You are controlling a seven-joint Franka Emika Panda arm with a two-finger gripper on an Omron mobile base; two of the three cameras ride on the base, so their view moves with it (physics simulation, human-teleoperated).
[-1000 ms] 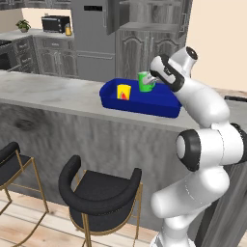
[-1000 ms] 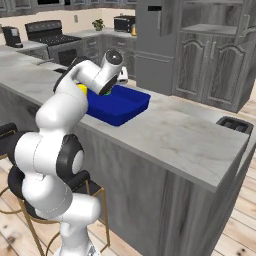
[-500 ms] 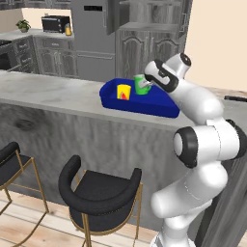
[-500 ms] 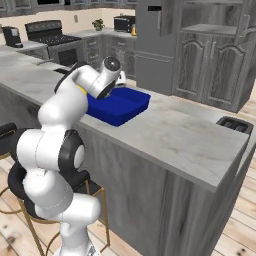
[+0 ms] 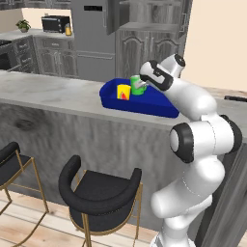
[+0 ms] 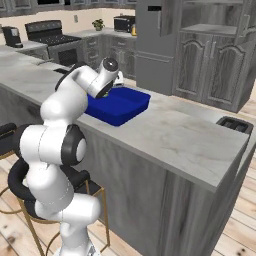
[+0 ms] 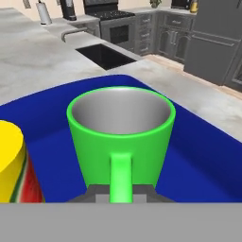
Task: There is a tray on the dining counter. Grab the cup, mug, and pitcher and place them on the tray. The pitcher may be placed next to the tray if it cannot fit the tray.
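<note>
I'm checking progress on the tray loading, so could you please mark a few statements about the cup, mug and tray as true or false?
1. The cup stands inside the tray. True.
2. The gripper is open and clear of the mug. False: it is shut on the mug's handle.
3. The mug lies tipped on its side. False: it is upright, mouth up.
4. The tray rests on the dining counter. True.
5. The cup is green. False: it is yellow.

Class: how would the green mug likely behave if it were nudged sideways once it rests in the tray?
The mug looks rigid and squat, so it would probably slide rather than tip. The tray has sloped walls that would likely stop it. The yellow cup stands close beside it, so a push that way may bump it.
</note>
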